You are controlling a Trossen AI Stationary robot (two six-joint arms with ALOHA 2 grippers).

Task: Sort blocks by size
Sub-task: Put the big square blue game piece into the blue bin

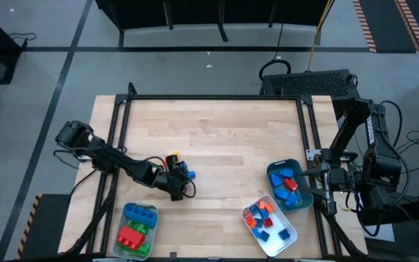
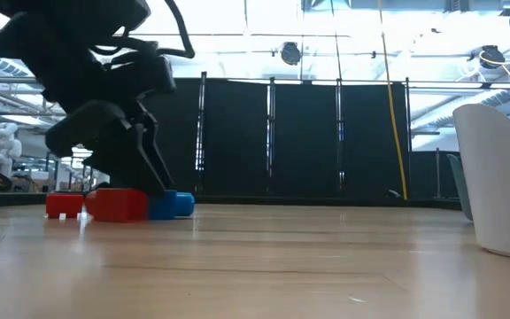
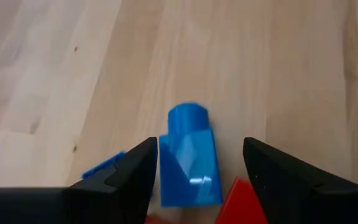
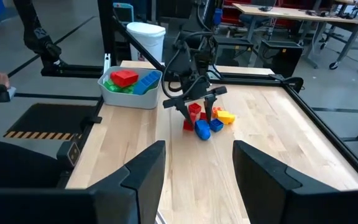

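A small heap of blocks lies left of the table's middle: a blue block, a red one, another blue one and an orange one. My left gripper is open and slants down over the heap. Its fingers stand on either side of the blue block, which lies on the wood on its side with one stud pointing away. My right gripper hangs open and holds nothing at the table's right edge, above the teal tray. In the low view, red blocks and a blue block rest on the table under the left gripper.
A pale tray with big green, red and blue blocks stands at the near left. The teal tray, with blue and red blocks, and a white tray with small blocks stand at the near right. Bare wood lies across the middle and far side.
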